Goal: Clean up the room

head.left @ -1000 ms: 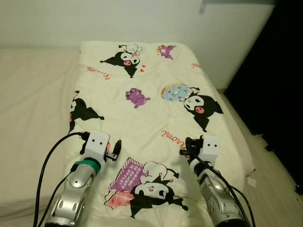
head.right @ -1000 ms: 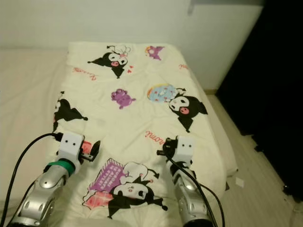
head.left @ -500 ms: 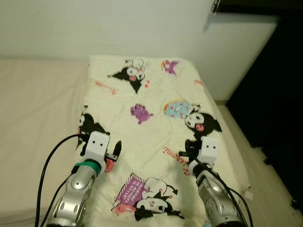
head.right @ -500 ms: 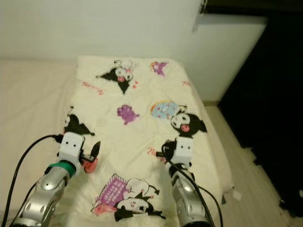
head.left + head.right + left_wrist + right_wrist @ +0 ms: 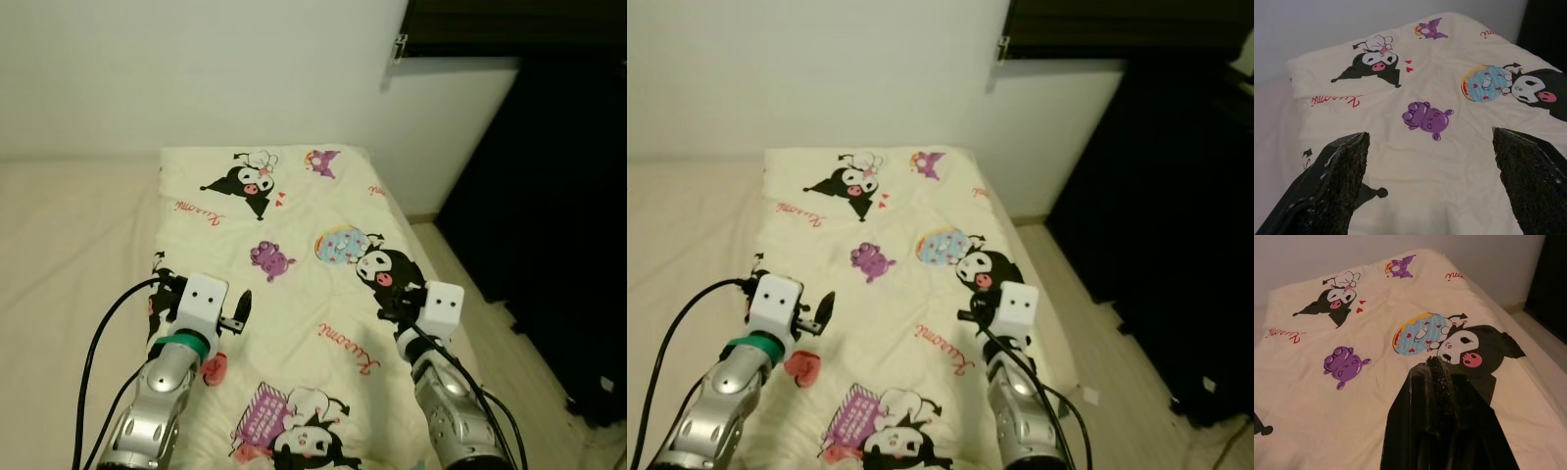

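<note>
Head cam looks down on a cream cartoon-print blanket (image 5: 294, 255) spread flat over a bed (image 5: 69, 255), running from near the robot out to the white wall (image 5: 196, 69) at the far end. Prints on it: black character with a white hat at the far end (image 5: 240, 179), small purple figure far right (image 5: 321, 161), purple bear mid-blanket (image 5: 267, 258), blue donut with a black character right of centre (image 5: 345, 245), red script on the far left (image 5: 196, 211) and again on the near right (image 5: 345, 345). Left gripper (image 5: 238, 311) is held over the near-left part of the blanket; wrist cam shows its two fingers (image 5: 1337, 181) spread wide apart, nothing between them, blanket visible through the gap. Right gripper (image 5: 389, 308) is held over the near-right part, just by the black character; wrist cam shows its fingers (image 5: 1436, 382) pressed together, gripping nothing. Neither is visibly touching the fabric. Bare beige sheet lies left of the blanket. Dark wardrobe (image 5: 549, 215) stands on the right, light wood floor (image 5: 490, 323) between it and the bed. No bins, boxes or other containers in frame.
</note>
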{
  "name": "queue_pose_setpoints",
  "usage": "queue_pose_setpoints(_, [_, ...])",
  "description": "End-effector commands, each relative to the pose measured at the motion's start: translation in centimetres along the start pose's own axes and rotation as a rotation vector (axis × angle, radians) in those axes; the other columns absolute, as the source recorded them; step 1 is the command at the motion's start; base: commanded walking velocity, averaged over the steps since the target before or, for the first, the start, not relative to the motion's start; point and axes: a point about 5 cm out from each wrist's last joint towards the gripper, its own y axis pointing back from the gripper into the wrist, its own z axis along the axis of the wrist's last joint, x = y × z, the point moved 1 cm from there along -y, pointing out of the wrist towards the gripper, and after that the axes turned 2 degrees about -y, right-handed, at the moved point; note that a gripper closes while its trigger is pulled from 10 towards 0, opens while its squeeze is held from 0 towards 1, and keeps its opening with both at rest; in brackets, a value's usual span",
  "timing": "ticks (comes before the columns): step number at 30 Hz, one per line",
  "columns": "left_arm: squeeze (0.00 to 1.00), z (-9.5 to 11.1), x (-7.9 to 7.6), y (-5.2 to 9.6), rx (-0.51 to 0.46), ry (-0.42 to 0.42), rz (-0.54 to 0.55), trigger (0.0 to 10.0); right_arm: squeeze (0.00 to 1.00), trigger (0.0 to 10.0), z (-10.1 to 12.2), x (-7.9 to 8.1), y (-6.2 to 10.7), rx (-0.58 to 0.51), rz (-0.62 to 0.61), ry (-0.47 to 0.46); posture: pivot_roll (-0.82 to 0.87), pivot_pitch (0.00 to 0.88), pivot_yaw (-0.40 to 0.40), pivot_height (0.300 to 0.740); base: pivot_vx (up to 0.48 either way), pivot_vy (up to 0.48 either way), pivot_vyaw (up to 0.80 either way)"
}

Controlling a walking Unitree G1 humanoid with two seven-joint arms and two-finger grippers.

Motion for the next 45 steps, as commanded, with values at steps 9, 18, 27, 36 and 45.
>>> queue_pose_setpoints(9, [0.00, -0.8, 0.3, 0.4, 0.021, 0.045, 0.022, 10.0, 0.00, 10.0, -0.4, -0.1, 0.3, 0.009, -0.009, -0.021, 0.09, 0.000, -0.043, 0.740, 0.000, 0.000, 0.00])
queue_pose_setpoints(18, [0.00, -1.2, 0.3, 0.5, 0.035, 0.071, 0.035, 10.0, 0.00, 10.0, -1.1, -0.9, 0.5, 0.044, -0.053, -0.024, 0.09, 0.000, -0.041, 0.740, 0.000, 0.000, 0.00])
queue_pose_setpoints(27, [0.00, -1.5, 0.4, 0.6, 0.048, 0.088, 0.055, 10.0, 0.00, 10.0, -1.3, -0.6, 0.4, 0.061, -0.042, -0.015, 0.09, 0.000, -0.048, 0.740, 0.000, 0.000, 0.00])
queue_pose_setpoints(36, [0.00, -1.6, 0.5, 0.6, 0.056, 0.088, 0.056, 10.0, 0.00, 10.0, -1.4, -0.6, 0.4, 0.069, -0.034, 0.007, 0.09, 0.000, -0.048, 0.740, 0.000, -0.053, 0.00])
queue_pose_setpoints(45, [0.00, -1.5, 0.4, 0.6, 0.057, 0.115, 0.063, 10.0, 0.00, 10.0, -1.4, -0.7, 0.4, 0.072, -0.051, -0.033, 0.09, 0.000, -0.048, 0.740, 0.000, -0.373, 0.36])
